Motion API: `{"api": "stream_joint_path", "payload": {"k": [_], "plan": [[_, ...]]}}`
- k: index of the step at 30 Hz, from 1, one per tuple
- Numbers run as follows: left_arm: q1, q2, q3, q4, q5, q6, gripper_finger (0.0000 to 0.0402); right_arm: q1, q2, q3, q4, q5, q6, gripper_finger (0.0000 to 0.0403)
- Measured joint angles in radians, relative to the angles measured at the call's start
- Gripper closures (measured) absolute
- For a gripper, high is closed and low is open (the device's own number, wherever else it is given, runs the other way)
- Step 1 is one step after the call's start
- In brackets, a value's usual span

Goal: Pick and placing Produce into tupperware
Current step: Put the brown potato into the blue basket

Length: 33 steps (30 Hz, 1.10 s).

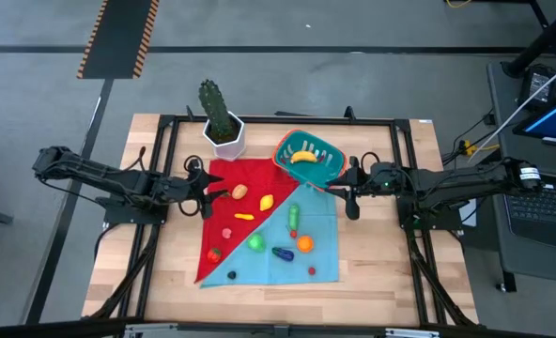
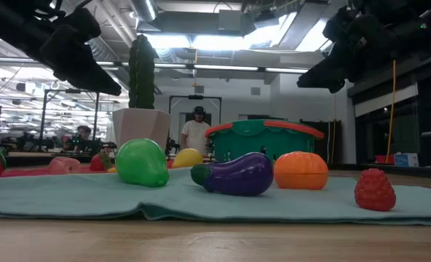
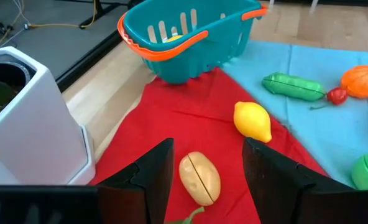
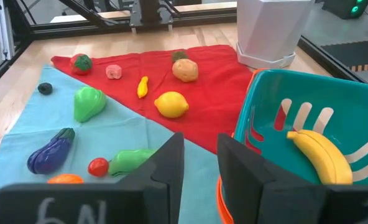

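Observation:
The teal tub (image 1: 280, 150) with an orange rim is held tilted at the cloth's far right corner, with a yellow banana (image 4: 314, 152) inside. Other produce lies on the red-and-teal cloth (image 1: 223, 253): a potato (image 3: 199, 177), lemon (image 3: 252, 120), green pea pod (image 3: 293, 86), eggplant (image 2: 237, 175), orange (image 2: 301, 169), green pear (image 2: 141, 161) and berry (image 2: 374, 189). My left gripper (image 1: 212, 192) is open and empty above the red cloth, and the potato shows between its fingers (image 3: 206, 168). My right gripper (image 1: 342, 191) is closed on the tub's near rim (image 4: 201, 158), holding the tub up at a tilt.
A tall green cactus in a white hexagonal pot (image 1: 223, 127) stands at the far edge, left of the tub. A black metal frame (image 1: 278, 119) runs around the table. A person (image 2: 197, 131) stands in the room beyond the table.

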<state>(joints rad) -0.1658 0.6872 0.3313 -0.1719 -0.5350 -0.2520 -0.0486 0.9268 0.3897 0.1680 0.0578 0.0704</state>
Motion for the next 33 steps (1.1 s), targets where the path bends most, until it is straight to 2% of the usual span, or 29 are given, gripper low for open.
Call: {"api": "stream_joint_path", "payload": {"k": [7, 15, 22, 27, 30, 33], "plan": [[0.000, 0.009, 0.000, 0.002, 0.001, 0.052, 0.0175, 0.000, 0.001, 0.000, 0.000, 0.000, 0.000, 0.0305], [0.046, 0.027, -0.001, 0.019, 0.006, 0.037, 0.0127, -0.001, 0.001, 0.000, 0.000, 0.000, 0.000, 0.0305], [0.048, 0.034, -0.001, 0.052, 0.006, 0.085, 0.0121, -0.001, 0.001, 0.000, -0.003, 0.000, 0.000, 0.0305], [0.038, 0.045, -0.001, 0.058, 0.034, 0.048, 0.0120, -0.001, 0.001, 0.000, -0.015, 0.000, 0.001, 0.0305], [0.053, 0.069, -0.001, 0.056, 0.091, -0.013, 0.0120, -0.001, 0.001, 0.000, -0.017, 0.000, 0.001, 0.0305], [0.072, 0.130, 0.028, 0.028, 0.111, -0.052, 0.0120, -0.001, 0.001, 0.000, -0.017, 0.000, 0.001, 0.0305]]}}
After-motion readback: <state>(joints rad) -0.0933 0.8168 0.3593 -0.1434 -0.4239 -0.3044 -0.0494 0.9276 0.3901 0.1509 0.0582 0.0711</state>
